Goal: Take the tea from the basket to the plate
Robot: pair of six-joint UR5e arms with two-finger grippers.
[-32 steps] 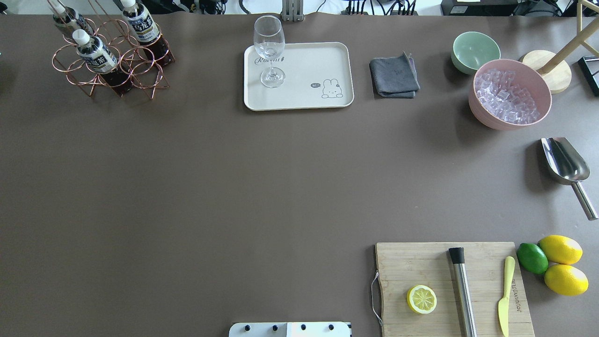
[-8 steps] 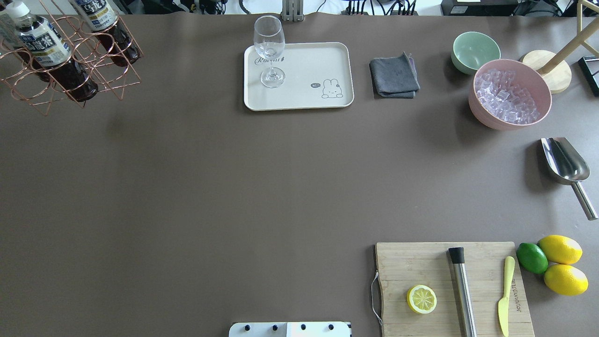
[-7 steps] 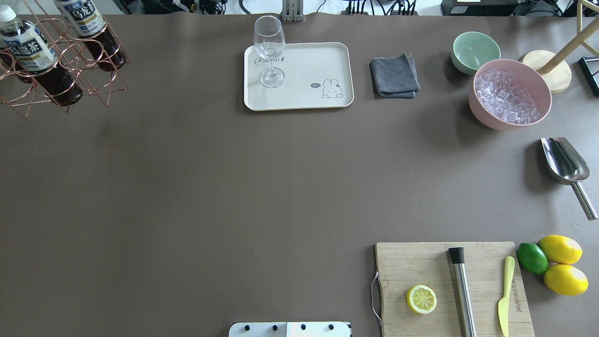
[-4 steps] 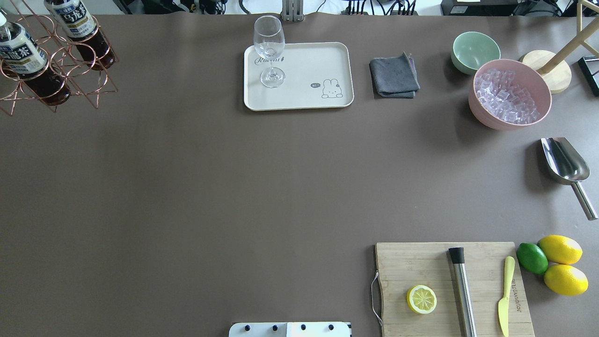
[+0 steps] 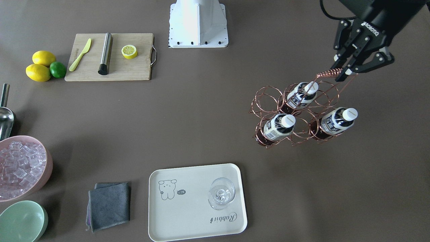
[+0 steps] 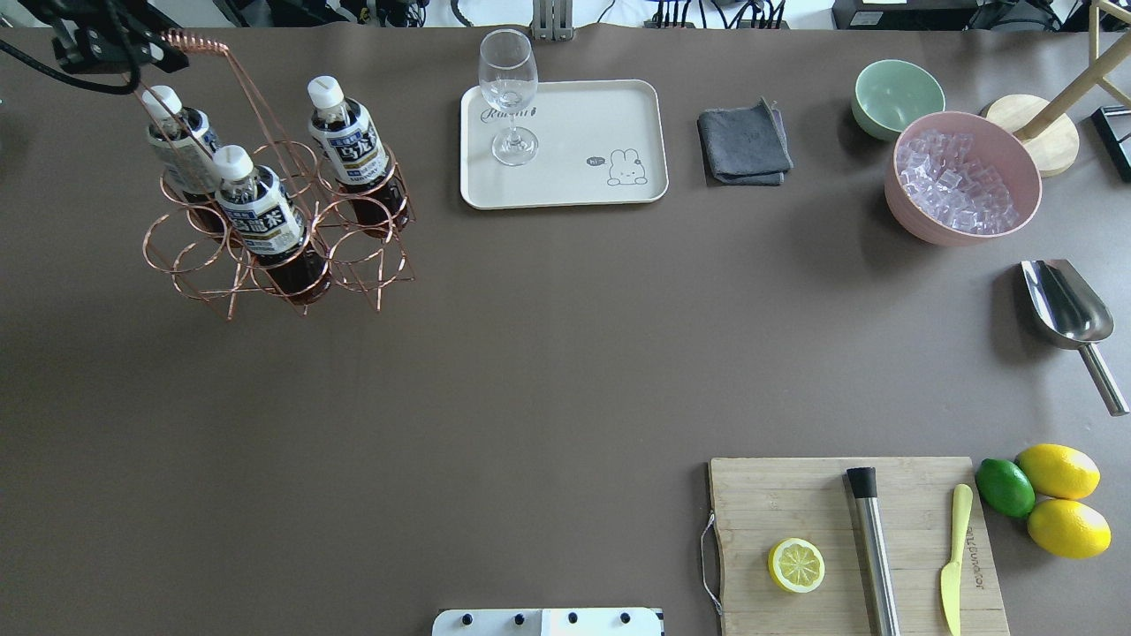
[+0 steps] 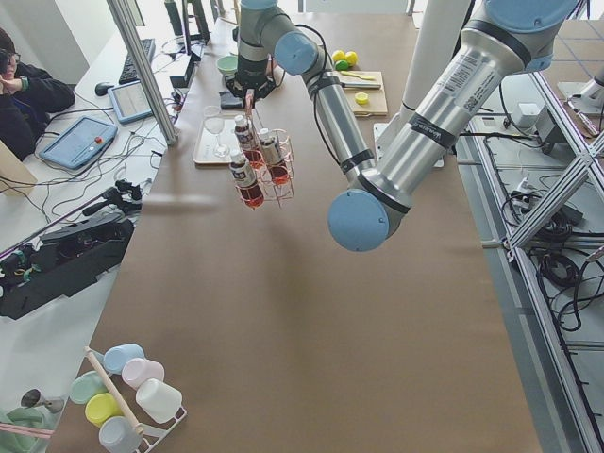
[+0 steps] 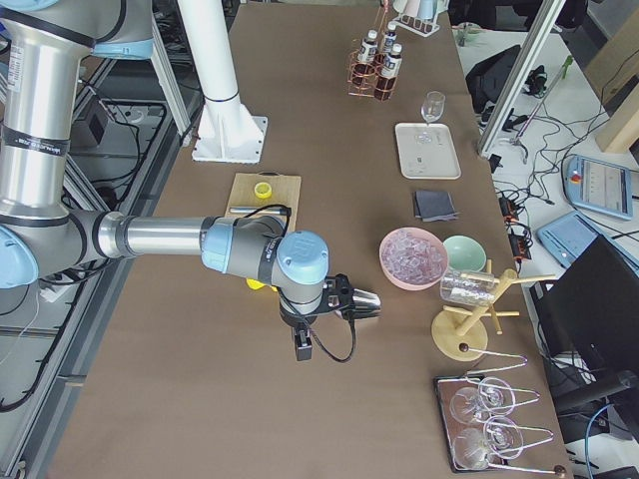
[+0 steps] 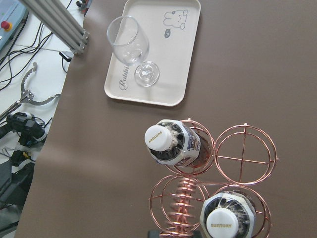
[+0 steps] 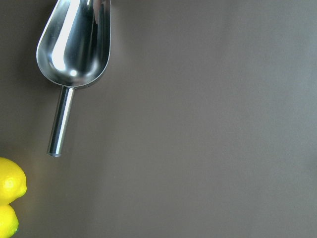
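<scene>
Left tool is recorded clamped on the coiled handle of the basket, which is thereby held upright so the three tea bottles sit seated in its rings, left of the plate from overhead, presumably for closer unloading; the right tool is open.

The right gripper shows plainly near the middle of the right view, and its jaws are open. The coiled handle of the basket runs off the bottom edge of the left wrist view, where one tea is clipped too. The basket's feet do not touch the table. The pink bowl at the left edge is cut off in the front-facing view.
</scene>
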